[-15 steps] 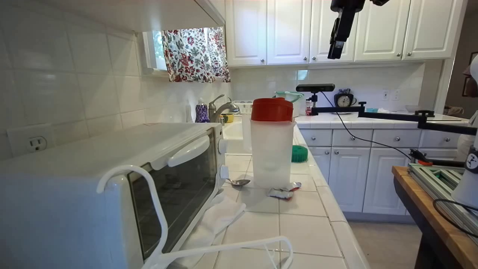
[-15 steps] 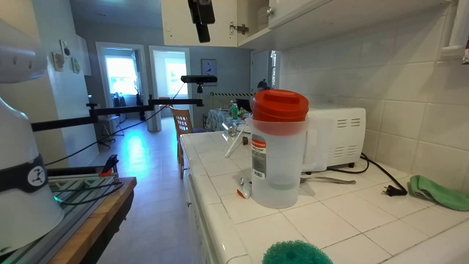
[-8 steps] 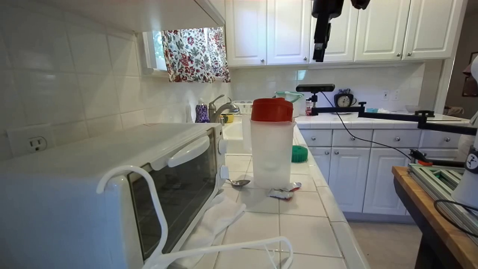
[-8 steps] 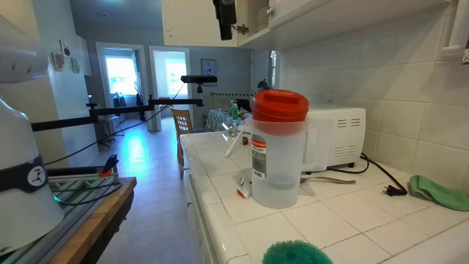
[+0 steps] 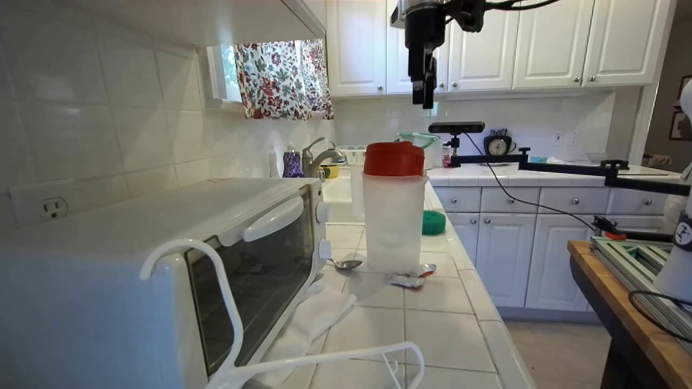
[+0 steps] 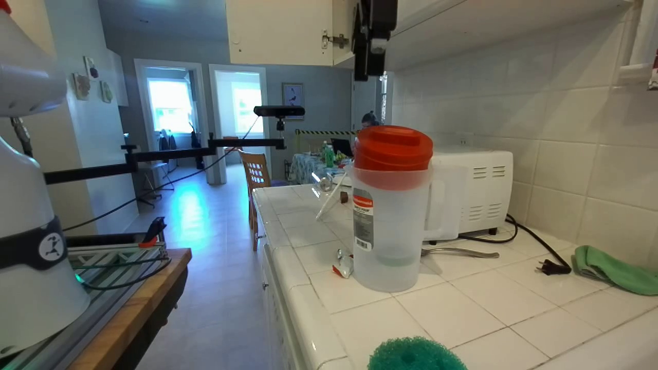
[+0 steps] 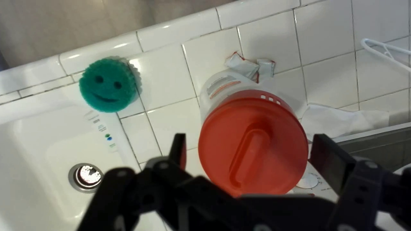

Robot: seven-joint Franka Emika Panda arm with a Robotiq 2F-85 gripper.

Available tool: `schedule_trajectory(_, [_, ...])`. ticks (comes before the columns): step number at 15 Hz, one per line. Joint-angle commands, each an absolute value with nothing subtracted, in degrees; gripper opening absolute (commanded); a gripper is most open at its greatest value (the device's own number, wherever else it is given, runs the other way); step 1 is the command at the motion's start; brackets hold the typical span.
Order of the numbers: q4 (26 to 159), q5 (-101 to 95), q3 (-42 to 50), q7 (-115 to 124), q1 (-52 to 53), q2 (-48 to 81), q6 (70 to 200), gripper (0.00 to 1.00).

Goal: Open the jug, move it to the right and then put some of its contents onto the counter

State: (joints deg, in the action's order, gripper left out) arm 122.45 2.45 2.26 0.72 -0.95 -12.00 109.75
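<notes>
The jug (image 6: 396, 231) is a tall translucent cylinder standing upright on the white tiled counter (image 6: 488, 303). Its wide red lid (image 6: 393, 148) sits in its mouth. The jug (image 5: 393, 221) and lid (image 5: 394, 158) show in an exterior view too. My gripper (image 5: 423, 97) hangs pointing down, above the jug and apart from it; it also shows in an exterior view (image 6: 369, 67). In the wrist view my gripper (image 7: 250, 144) is open and empty, its fingers (image 7: 334, 163) wide apart with the lid (image 7: 221, 138) below between them. The lid's raised ridge (image 7: 252, 154) runs diagonally.
A white toaster oven (image 5: 259, 270) stands beside the jug. A green smiling scrubber (image 7: 108, 86) lies between the jug and the sink (image 7: 48, 144). A spoon (image 5: 346, 264) and crumpled wrappers (image 5: 408, 280) lie by the jug's base. A white hanger (image 5: 324, 356) and upper cabinet (image 6: 280, 31) are near.
My gripper has moved across toward the jug, leftward in one exterior picture and rightward in its counterpart, and is a little lower. The jug and lid have not moved.
</notes>
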Motion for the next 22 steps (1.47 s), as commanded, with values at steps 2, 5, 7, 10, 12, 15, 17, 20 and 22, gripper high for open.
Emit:
schedule_trajectory(2, [120.8, 2.5, 1.6, 1.6, -1.1, -9.9, 109.0, 1.0])
schedule_trajectory(5, [121.3, 3.2, 2.1, 0.0, -1.2, -10.4, 110.1, 1.0])
schedule_trajectory(7, [121.2, 4.4, 2.5, -1.3, -1.2, -9.9, 111.7, 1.0])
schedule_trajectory(10, [121.2, 7.4, 3.3, -3.9, -1.1, -8.6, 113.9, 1.0])
schedule_trajectory(12, [120.9, 9.7, 3.6, -5.5, -1.0, -7.6, 114.2, 1.0])
schedule_trajectory(15, [120.7, 12.2, 3.8, -7.7, -1.1, -6.5, 113.9, 1.0])
schedule_trajectory(17, [120.7, 13.0, 3.9, -8.4, -1.3, -5.9, 113.8, 1.0])
schedule_trajectory(20, [121.1, 13.3, 4.1, -9.3, -1.5, -5.4, 114.4, 1.0])
schedule_trajectory(22, [121.5, 13.9, 4.5, -10.3, -2.0, -4.9, 114.7, 1.0])
